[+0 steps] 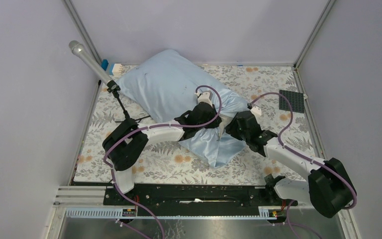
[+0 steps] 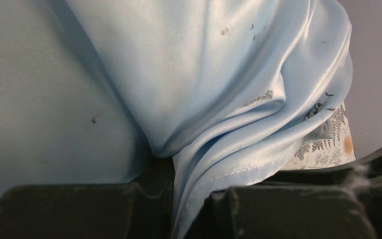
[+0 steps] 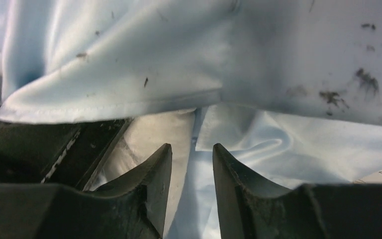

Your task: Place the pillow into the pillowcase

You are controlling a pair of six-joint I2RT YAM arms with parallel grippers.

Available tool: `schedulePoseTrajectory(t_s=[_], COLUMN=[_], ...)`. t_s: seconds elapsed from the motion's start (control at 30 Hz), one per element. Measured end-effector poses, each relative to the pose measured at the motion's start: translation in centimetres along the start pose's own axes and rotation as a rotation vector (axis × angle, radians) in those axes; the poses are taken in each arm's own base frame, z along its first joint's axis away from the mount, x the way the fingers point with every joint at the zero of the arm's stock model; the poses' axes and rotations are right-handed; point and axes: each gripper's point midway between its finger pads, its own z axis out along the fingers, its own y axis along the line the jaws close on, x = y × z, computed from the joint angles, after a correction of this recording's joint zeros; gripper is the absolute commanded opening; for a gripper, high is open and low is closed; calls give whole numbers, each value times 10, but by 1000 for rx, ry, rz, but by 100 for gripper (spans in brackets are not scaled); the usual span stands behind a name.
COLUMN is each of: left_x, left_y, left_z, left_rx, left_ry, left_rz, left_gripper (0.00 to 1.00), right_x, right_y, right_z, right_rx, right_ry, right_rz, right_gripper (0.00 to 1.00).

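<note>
The light-blue pillowcase [image 1: 169, 89] lies plump across the floral cloth, its open end bunched toward the near side between both grippers. My left gripper [image 1: 215, 123] is shut on the stitched hem of the pillowcase [image 2: 219, 174], which runs down between the jaws [image 2: 179, 199]. My right gripper [image 1: 233, 128] faces it from the right, open, its fingertips [image 3: 192, 147] apart just under a hemmed fold of the pillowcase [image 3: 129, 94]. A cream patch of the pillow [image 3: 154, 132] shows under that fold; the rest of the pillow is hidden inside the case.
A silver cylinder on a black stand [image 1: 87, 57] leans over the table's back left. A dark studded plate [image 1: 292, 102] lies at the back right. The floral table cloth [image 1: 169, 164] covers the table, with grey walls on three sides.
</note>
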Motion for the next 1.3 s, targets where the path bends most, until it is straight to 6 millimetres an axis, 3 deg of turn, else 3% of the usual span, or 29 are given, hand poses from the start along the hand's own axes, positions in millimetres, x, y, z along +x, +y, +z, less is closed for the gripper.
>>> schedulePoseTrajectory(t_s=[0.37,0.63,0.8,1.07,1.17,1.3], left_x=[0,0,0,0,-1,-2], left_y=[0,0,0,0,0,1], left_z=[0,0,0,0,0,0], left_rx=[1,1,1,1,1,-2], left_ry=[0,-1,-1,-1,-1,-1], left_rz=[0,0,0,2,2,1], left_gripper=[0,0,0,0,0,0], right_x=[9,1,9,25,25,23], right_y=[-19,-10,-20,-36,-38,-42], right_z=[24,30,40,48,46,33], right_rx=[157,178,226,282,281,269], right_ry=[37,19,41,88,87,71], right_rz=[-47,-61,-79,-114,-121,-124], right_gripper=[46,48,49,26,0,0])
